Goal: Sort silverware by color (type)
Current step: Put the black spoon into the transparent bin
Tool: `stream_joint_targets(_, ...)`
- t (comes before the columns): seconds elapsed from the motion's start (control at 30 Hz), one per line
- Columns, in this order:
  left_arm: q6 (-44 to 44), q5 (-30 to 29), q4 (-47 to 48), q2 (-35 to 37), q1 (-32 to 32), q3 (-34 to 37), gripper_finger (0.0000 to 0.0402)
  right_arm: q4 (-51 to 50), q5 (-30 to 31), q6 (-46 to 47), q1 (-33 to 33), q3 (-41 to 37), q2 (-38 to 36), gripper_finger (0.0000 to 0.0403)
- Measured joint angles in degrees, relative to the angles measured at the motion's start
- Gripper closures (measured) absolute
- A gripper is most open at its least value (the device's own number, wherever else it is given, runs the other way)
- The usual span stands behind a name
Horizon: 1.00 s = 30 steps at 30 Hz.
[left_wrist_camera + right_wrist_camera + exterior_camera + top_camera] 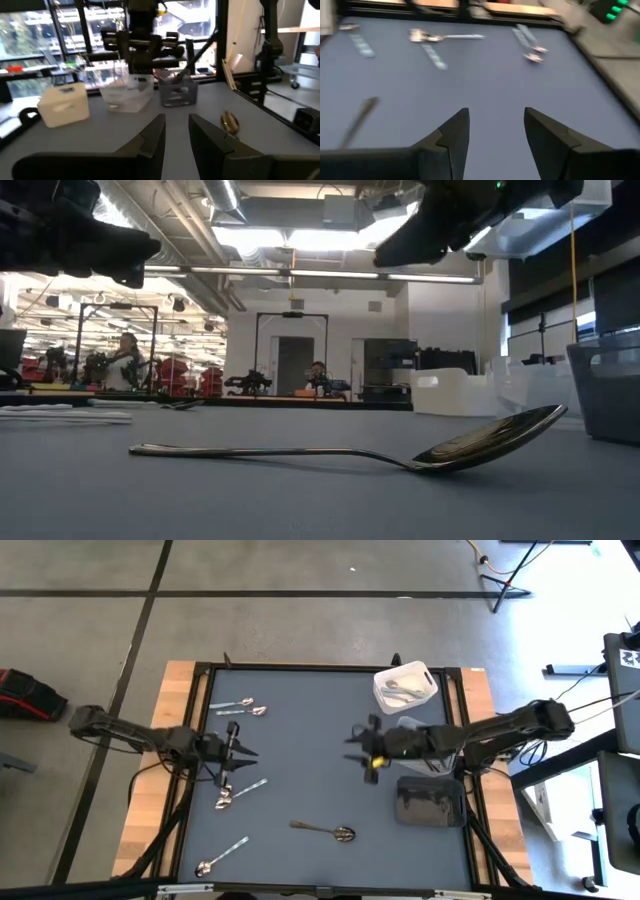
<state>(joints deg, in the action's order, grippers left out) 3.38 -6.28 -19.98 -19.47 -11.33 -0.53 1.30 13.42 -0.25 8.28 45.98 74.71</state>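
Observation:
Several slim spoons lie flat on the blue-grey mat. A silver pair (241, 706) sits toward the far left, another pair (238, 794) left of centre, and a single one (220, 856) at the near left. A dark spoon (325, 831) lies near the near edge, its bowl (490, 440) large in the low view. More spoons rest in the white bin (405, 687). My left gripper (243, 746) hovers open above the mat's left side, between the two silver pairs. My right gripper (358, 747) hovers open right of centre, holding nothing.
A clear bin (420, 730) and a dark bin (430, 802) stand along the mat's right side, near of the white bin. The mat's middle between the two grippers is bare. Wooden table edges frame the mat. People sit far off in the room behind.

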Motion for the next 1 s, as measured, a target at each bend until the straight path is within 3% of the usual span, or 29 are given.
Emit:
stream_joint_targets(0.3,-11.0,-0.3,-4.9,-7.5,-4.5,0.0,0.0321,19.0,0.0,0.2,9.0,0.3,11.1,0.0226)
stream_joint_targets(0.67,-16.4,-5.7,-14.0,-17.2,-14.2,-1.0,0.0321,19.7,4.7,0.1,15.6,9.0,18.5,0.0226)
stream_joint_targets(1.0,-13.5,-8.3,-17.0,-29.7,-22.7,-8.1,0.0321,17.6,5.5,5.7,18.9,17.5,26.3,0.0226)
